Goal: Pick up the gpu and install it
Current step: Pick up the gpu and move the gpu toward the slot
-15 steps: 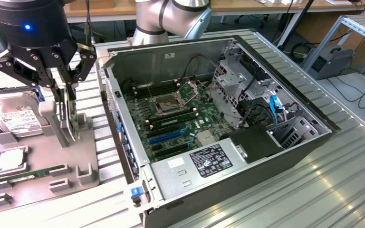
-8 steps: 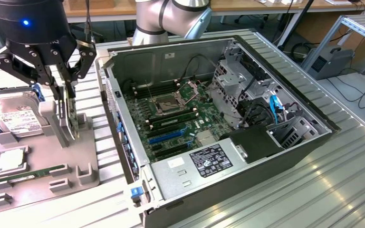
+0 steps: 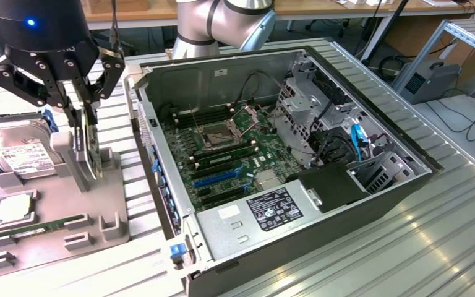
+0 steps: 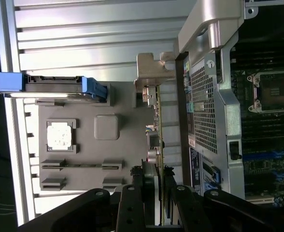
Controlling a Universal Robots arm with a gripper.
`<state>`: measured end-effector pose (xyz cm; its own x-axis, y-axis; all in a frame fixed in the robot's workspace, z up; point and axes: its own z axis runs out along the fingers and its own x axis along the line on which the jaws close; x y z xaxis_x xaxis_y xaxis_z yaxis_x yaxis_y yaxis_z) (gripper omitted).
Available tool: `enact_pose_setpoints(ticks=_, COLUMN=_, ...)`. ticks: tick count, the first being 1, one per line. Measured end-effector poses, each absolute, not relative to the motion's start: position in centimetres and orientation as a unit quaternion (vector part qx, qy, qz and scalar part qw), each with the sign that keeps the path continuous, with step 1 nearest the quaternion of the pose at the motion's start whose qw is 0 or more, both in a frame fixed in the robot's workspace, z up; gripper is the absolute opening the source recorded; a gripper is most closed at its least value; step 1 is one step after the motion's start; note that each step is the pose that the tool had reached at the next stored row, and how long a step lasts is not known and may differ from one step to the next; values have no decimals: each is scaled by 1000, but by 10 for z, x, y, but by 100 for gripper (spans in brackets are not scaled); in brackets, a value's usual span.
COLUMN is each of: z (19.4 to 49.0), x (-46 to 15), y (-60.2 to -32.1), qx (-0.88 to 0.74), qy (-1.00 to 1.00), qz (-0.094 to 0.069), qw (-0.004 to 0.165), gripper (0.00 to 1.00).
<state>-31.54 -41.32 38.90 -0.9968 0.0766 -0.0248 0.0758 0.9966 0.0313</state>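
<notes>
At the exterior view's left, the gripper (image 3: 82, 120) clamps the upright gpu (image 3: 83, 158); that thin-edge hold risks tilting and snagging the tray (image 3: 56, 213).

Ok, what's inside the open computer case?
A motherboard with a CPU socket, a blue expansion slot, a labelled power supply, a drive cage and cables. The board beneath the supply and cage is covered.
</notes>
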Motion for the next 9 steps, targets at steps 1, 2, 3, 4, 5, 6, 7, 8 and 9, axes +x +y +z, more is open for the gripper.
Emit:
enact_pose_setpoints(ticks=1, z=389, x=-315, y=-413, qx=38, qy=999, qz=15, qw=13, gripper=27)
enact_pose_setpoints(ticks=2, z=390, x=-315, y=-413, qx=38, qy=999, qz=15, qw=13, gripper=27)
enact_pose_setpoints(ticks=3, z=391, x=-315, y=-413, qx=38, qy=999, qz=15, qw=13, gripper=27)
enact_pose_setpoints(ticks=4, z=392, x=-315, y=-413, qx=38, qy=999, qz=15, qw=13, gripper=27)
enact_pose_setpoints(ticks=5, z=392, x=-315, y=-413, qx=38, qy=999, qz=15, qw=13, gripper=27)
enact_pose_setpoints(ticks=6, z=393, x=-315, y=-413, qx=38, qy=999, qz=15, qw=13, gripper=27)
enact_pose_setpoints(ticks=7, z=393, x=-315, y=-413, qx=38, qy=999, qz=15, qw=13, gripper=27)
enact_pose_setpoints(ticks=8, z=394, x=-315, y=-413, qx=38, qy=999, qz=15, qw=13, gripper=27)
enact_pose_setpoints(ticks=9, z=394, x=-315, y=-413, qx=38, qy=999, qz=15, qw=13, gripper=27)
